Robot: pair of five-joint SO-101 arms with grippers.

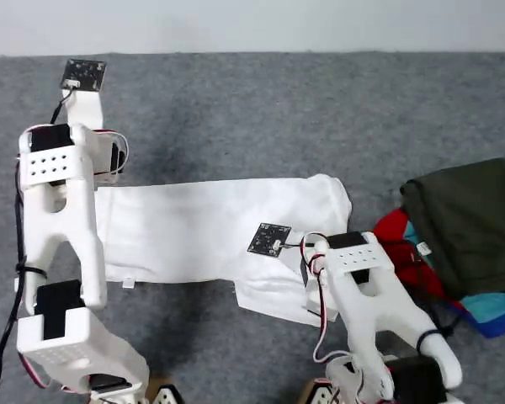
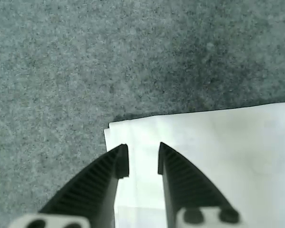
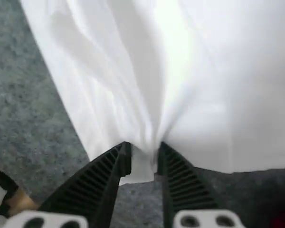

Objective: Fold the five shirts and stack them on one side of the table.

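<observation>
Looking down from the high view: white shirt [image 1: 202, 227] lies spread flat across the middle of the grey table [image 1: 278, 109], long axis running side to side. One flap at its near edge sticks out, beside the right arm [image 1: 366, 282]. The left arm [image 1: 59, 210] stands over the shirt's opposite end.

At the table's right edge sits a pile: a dark green shirt [image 1: 471, 219], folded, on top of red cloth [image 1: 394, 229] and blue cloth [image 1: 492, 310]. The pile is near the white shirt's end but apart from it, with grey table between them.

Left wrist view adds detail: left gripper [image 2: 142, 161] is poised at a corner of the white shirt [image 2: 218, 156]. Its jaws are apart, and the fabric between them is flat and unpuckered, so it is released. Contact with the cloth cannot be judged.

Right wrist view: right gripper [image 3: 143, 159] is at the shirt's hem [image 3: 180, 85]. Creases in the cloth converge and bunch into the gap between the jaws, so it is clenched on the white shirt. Grey table shows on either side of the hem.
</observation>
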